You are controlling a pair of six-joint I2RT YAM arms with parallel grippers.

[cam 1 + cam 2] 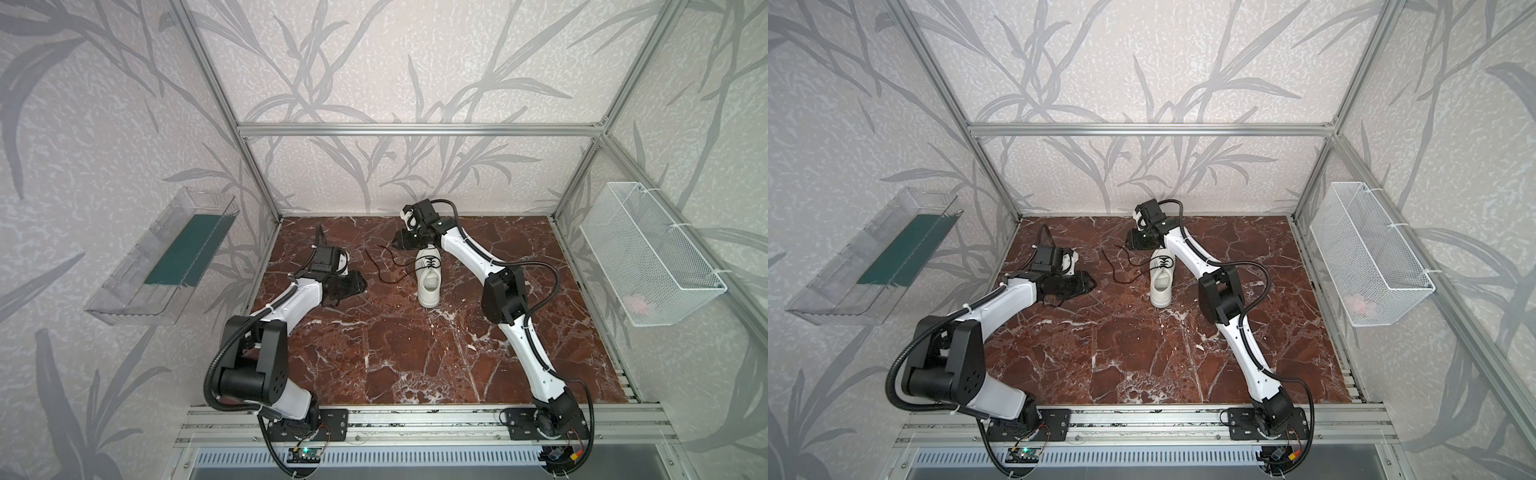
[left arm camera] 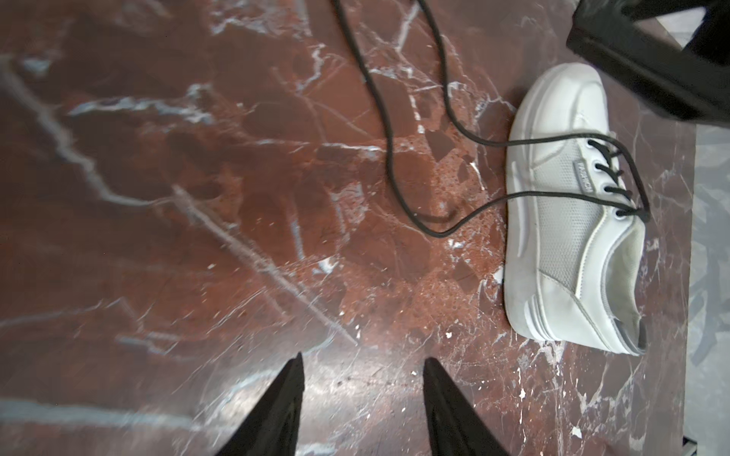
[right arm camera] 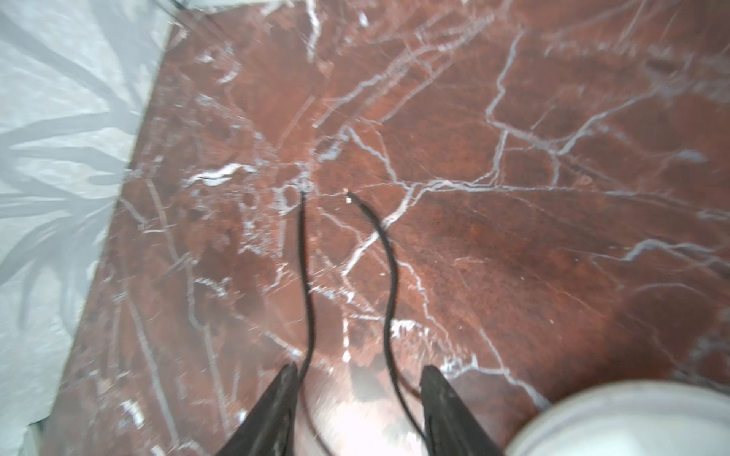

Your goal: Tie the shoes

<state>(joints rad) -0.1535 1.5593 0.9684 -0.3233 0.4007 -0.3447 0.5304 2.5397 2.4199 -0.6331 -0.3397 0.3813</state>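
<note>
Sneaker (image 1: 429, 277) looked light and stiff; laces (image 2: 399, 166) thin, limp — best pinched near their tips. Left gripper (image 2: 361, 379) and right gripper (image 3: 357, 391) both released, empty.

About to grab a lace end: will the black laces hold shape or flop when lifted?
Probably floppy: the black laces lie in loose curves on the marble table. Being thin, they may slip from a loose pinch. The sneaker likely stays put.
</note>
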